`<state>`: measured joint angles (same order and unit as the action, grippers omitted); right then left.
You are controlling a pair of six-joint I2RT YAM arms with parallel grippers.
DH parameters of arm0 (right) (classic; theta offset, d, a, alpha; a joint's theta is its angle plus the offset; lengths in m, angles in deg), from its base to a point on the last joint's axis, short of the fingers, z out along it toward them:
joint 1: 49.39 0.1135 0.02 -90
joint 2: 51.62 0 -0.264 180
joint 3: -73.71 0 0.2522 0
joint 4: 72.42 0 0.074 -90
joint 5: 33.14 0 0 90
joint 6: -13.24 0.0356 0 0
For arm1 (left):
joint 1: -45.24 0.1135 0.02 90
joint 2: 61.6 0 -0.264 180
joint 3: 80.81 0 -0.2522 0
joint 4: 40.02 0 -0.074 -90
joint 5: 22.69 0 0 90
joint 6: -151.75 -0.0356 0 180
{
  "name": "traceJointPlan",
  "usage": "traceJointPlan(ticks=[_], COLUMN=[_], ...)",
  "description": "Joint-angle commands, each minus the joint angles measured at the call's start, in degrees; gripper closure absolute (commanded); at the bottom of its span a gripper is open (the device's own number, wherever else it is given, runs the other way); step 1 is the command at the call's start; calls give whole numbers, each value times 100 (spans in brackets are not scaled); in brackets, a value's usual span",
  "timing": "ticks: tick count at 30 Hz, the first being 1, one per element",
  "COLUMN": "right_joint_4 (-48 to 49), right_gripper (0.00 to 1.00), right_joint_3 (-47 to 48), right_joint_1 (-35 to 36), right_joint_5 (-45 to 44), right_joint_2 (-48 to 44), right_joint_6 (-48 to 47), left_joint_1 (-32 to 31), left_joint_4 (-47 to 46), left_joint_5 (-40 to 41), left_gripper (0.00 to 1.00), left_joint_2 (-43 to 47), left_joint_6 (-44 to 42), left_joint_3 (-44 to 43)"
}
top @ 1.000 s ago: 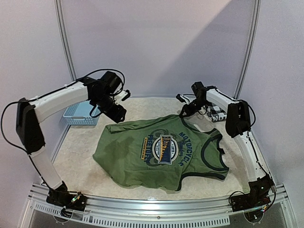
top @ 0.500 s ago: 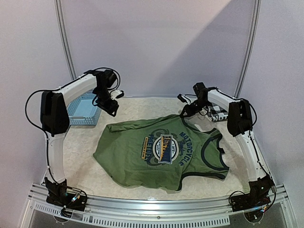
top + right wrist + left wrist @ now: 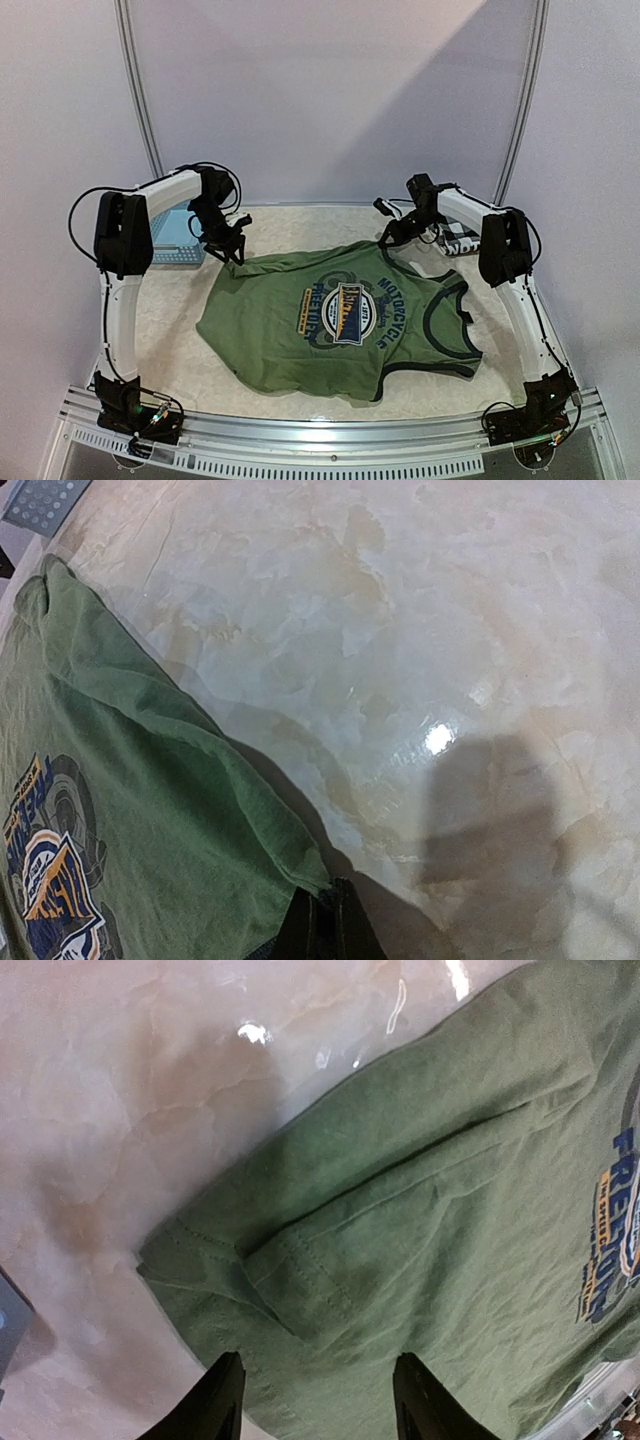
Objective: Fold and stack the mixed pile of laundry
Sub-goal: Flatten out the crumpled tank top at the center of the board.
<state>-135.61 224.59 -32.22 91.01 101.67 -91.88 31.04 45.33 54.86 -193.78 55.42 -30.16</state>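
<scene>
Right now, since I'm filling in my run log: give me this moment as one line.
left gripper: open, over shirt corner | right gripper: shut on shirt edge | shirt: spread out, emblem up, not yet folded

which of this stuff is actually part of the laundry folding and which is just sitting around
Part of the job:
olive-green sleeveless shirt, edge pinched by the right gripper
left gripper, open above the green shirt's corner

Just lying about:
light blue lattice basket, far left
black-and-white checked shirt, far right

You can pass over bare table (image 3: 165, 335) at 8 and 12 o'clock of the olive-green shirt (image 3: 340, 315), but the basket (image 3: 178, 250) blocks 10 o'clock and the checked shirt (image 3: 458, 242) 2 o'clock.
</scene>
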Motion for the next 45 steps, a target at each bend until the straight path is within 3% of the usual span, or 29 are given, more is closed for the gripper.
traceJointPlan(ticks=[1,11,20,25,27,37,45], right_joint_4=[31,0,19,-57,-77,-304,-381], right_gripper=[100,100,100,100,100,100,100], right_joint_3=[-59,-71,-71,-94,-147,-472,-951], right_joint_1=[-39,-39,-35,-28,-28,-39,-35], right_joint_5=[87,101,65,57,52,-313,-461], right_joint_2=[-308,-322,-309,-349,-463,-1888,-3120], right_joint_6=[99,183,227,221,175,-474,-552], left_joint_1=[-22,11,10,20,15,12,5], left_joint_4=[-181,-420,-464,-587,-759,-1931,-2319], left_joint_5=[-199,-310,-599,-453,-385,322,576], left_gripper=[49,56,76,95,100,100,100], left_joint_2=[-282,-686,-646,-474,-218,2229,3678], left_joint_6=[102,55,-103,-45,7,109,246], left_joint_3=[-97,-384,-375,-350,-250,1121,1735])
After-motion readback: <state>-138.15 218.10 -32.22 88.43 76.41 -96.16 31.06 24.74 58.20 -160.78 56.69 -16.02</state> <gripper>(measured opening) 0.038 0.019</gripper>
